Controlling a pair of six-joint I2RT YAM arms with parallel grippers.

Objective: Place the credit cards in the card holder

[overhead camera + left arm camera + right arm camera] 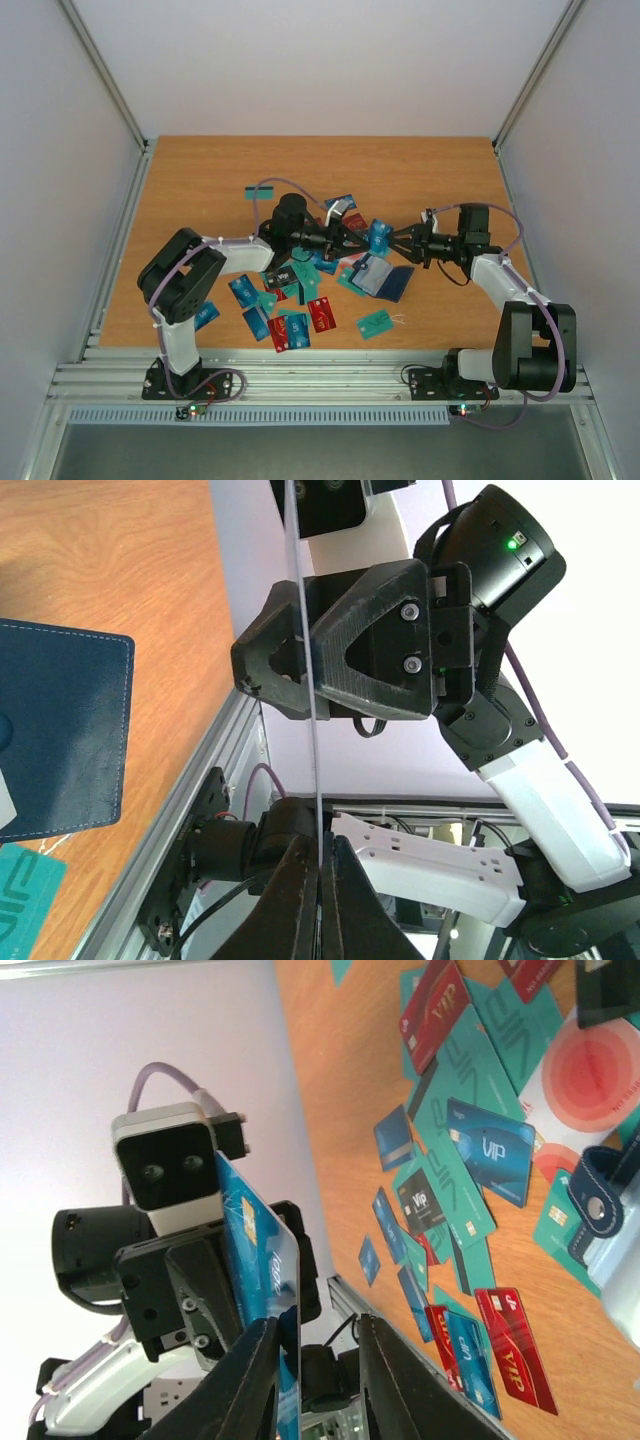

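A wooden tabletop (200, 180) sits inside white enclosure walls (320, 60), with ribbed aluminium rails (320, 375) along its near edge.

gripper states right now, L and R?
Left gripper: shut on a blue card.
Right gripper: open, the card's free end between its jaws.

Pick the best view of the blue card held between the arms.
Right wrist: the blue card shows its printed face. Left wrist sees only its thin edge; top external, just a small blue patch.
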